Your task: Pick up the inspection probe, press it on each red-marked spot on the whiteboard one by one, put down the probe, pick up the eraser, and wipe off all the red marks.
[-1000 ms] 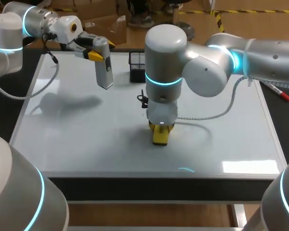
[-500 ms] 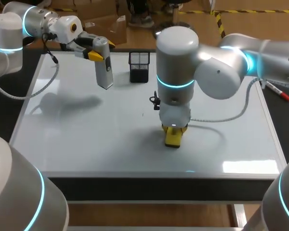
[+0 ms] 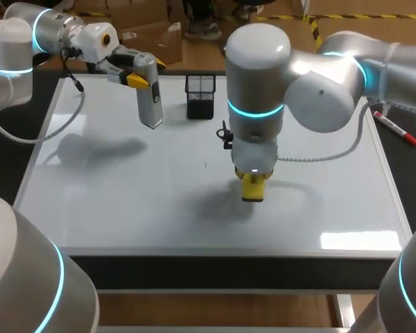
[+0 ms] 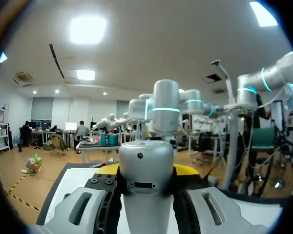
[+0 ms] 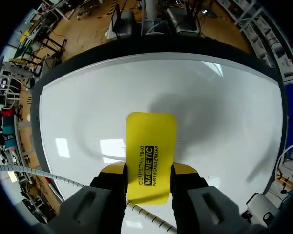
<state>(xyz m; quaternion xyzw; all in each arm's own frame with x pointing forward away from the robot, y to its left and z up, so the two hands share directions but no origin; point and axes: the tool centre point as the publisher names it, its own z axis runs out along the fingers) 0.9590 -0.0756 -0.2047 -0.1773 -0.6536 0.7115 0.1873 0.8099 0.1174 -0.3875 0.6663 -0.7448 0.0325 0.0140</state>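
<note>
Right jaws pinch eraser — arm upright over whiteboard.

The yellow eraser carries black printed lettering on its back. The lines run lengthwise, at the end clamped in the right hand.

One probe, one eraser, one mesh cup, one marker.

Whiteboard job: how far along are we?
Done: no red marks show on the whiteboard, so wiping looks nearly finished. In hand: right gripper holds the eraser above the board. Remaining: the probe is in the raised left gripper, not put down.
</note>
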